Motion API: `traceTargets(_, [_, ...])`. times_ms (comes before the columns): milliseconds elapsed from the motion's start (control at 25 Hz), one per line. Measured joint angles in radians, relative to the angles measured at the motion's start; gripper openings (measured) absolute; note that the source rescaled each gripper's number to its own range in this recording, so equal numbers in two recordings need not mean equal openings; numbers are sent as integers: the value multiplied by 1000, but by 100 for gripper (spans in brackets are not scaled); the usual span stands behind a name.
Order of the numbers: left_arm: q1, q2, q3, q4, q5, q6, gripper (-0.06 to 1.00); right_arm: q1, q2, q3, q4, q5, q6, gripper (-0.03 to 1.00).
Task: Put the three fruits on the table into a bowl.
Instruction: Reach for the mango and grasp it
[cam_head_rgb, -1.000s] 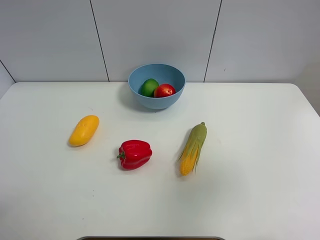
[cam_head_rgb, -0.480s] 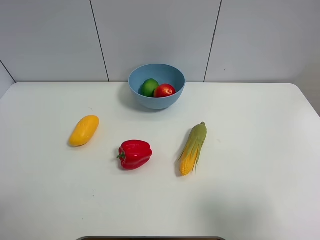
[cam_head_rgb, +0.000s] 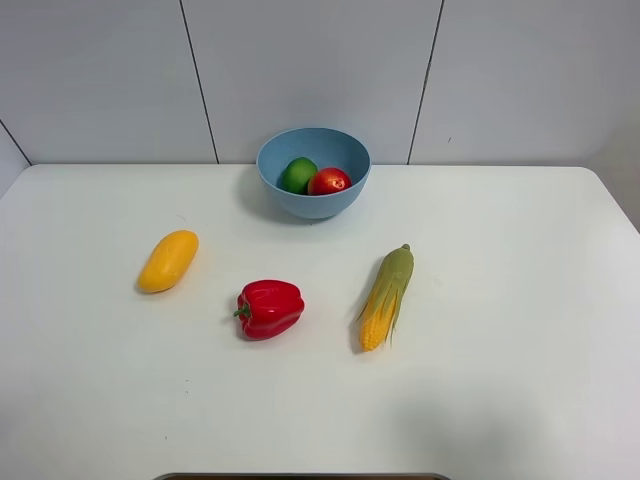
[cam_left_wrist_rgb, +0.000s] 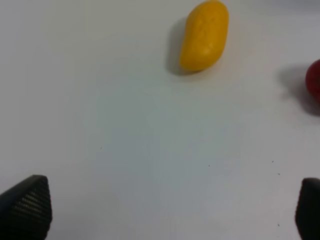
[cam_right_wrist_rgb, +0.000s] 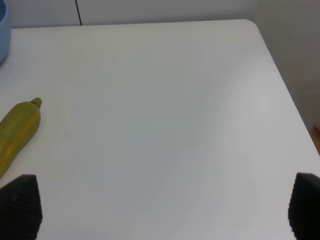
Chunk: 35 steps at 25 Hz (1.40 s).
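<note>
Nothing has moved: green fruit (cam_head_rgb: 298, 174) and apple (cam_head_rgb: 329, 181) in the bowl (cam_head_rgb: 313, 205); mango (cam_head_rgb: 168, 260) outstanding on the table (cam_head_rgb: 500, 400), left of it. Spread wide, empty: left fingers (cam_left_wrist_rgb: 25, 205), right fingers (cam_right_wrist_rgb: 20, 205).

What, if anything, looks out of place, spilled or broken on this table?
Nothing looks spilled, broken or askew. The green fruit and red fruit sit in the blue bowl; the mango, bell pepper and corn cob lie apart on the white table. The mango is the one fruit outside the bowl.
</note>
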Motion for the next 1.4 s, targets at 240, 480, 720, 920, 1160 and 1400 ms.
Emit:
traceTargets(240, [0, 0, 0, 0, 0, 0, 100, 0, 0, 0, 0, -1, 0, 100])
traceTargets(480, [0, 0, 0, 0, 0, 0, 100, 0, 0, 3, 0, -1, 0, 100])
traceTargets(720, [0, 0, 0, 0, 0, 0, 100, 0, 0, 7, 0, -1, 0, 100])
traceTargets(920, [0, 0, 0, 0, 0, 0, 100, 0, 0, 7, 0, -1, 0, 100])
traceTargets(1160, [0, 0, 0, 15, 0, 0, 100, 0, 0, 7, 0, -1, 0, 100])
traceTargets(1400, [0, 0, 0, 30, 0, 0, 100, 0, 0, 7, 0, -1, 0, 100])
